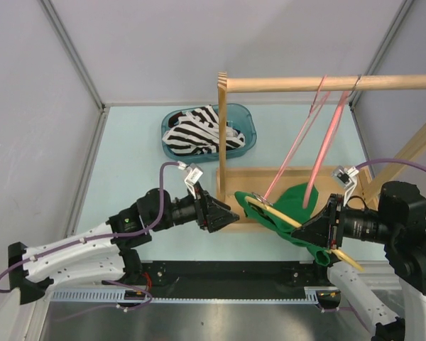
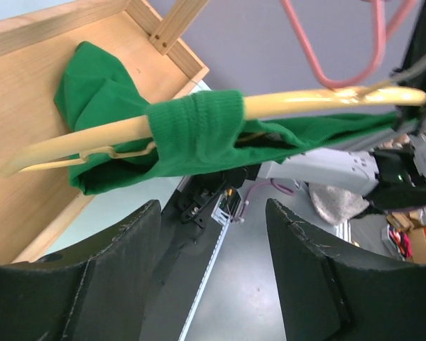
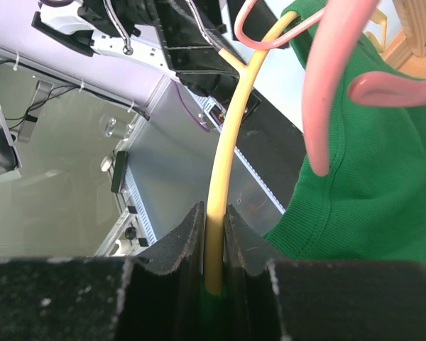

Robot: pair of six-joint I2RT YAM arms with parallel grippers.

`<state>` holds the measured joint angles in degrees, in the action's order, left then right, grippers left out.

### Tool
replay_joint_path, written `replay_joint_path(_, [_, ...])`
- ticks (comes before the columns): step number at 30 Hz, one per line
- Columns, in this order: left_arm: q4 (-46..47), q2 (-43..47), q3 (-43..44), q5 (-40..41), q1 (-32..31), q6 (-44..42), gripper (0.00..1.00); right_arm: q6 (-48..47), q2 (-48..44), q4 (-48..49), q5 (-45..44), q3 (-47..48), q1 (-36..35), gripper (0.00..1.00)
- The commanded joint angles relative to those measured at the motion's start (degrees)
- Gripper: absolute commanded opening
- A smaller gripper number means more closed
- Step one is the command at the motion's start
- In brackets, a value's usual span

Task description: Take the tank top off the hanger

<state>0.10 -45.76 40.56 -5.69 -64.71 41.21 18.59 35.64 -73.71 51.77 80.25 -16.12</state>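
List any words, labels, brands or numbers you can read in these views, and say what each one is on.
No readable text in any view.
On the green tank top: no print or tag showing.
On the yellow hanger, pink hangers and wooden rack: nothing.
On the clutter beyond the table, at the right edge of the left wrist view: too blurred to read.

The tank top [image 2: 195, 135] is green, hanger [image 2: 298, 101] yellow.
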Motion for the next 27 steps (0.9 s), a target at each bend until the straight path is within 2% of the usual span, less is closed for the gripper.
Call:
replay_joint_path(1, [4.0, -2.6, 1.5, 5.1, -1.1, 2.0, 0.66, 1.4, -1.8, 5.2, 3.3, -0.5, 0.6, 0.00])
replay_joint_path(14, [8.4, -10.1, 6.0, 3.1, -1.3, 2.2, 0.66, 2.5, -5.3, 4.7, 4.7, -1.8, 1.7, 0.00])
replay_joint_path(17, [10.3, -11.1, 6.0, 1.4, -1.3, 2.4, 0.62, 2.9, -6.2, 4.5, 4.9, -2.5, 2.0, 0.00])
replay_joint_path(20, [10.7, -11.5, 6.4, 1.1, -1.2, 2.2, 0.50, 3.7, -7.3, 4.8, 5.8, -3.3, 2.6, 0.00])
replay_joint_path(21, [10.7, -11.6, 6.6, 1.0, -1.2, 2.1, 0.37, 4.0, -7.5, 4.8, 6.0, -3.5, 2.9, 0.00])
replay_joint_path(22, [10.1, -11.6, 6.8, 1.2, -1.2, 1.9, 0.30, 4.0, -7.8, 4.5, 5.8, -3.6, 3.0, 0.00])
replay_joint_path(23, [9.6, -11.4, 6.9, 1.6, -1.2, 1.9, 0.20, 4.0, -8.0, 4.3, 5.5, -3.5, 3.1, 0.00])
replay_joint_path(26, [6.4, -9.9, 7.3, 3.9, -1.2, 0.3, 0.12, 3.5, -8.3, 2.8, 4.7, -3.2, 3.3, 0.00])
replay_joint_path(27, [3.3, -9.4, 7.7, 4.9, -1.1, -0.9, 0.00, 3.3, -8.7, 2.3, 4.5, -2.8, 3.3, 0.00])
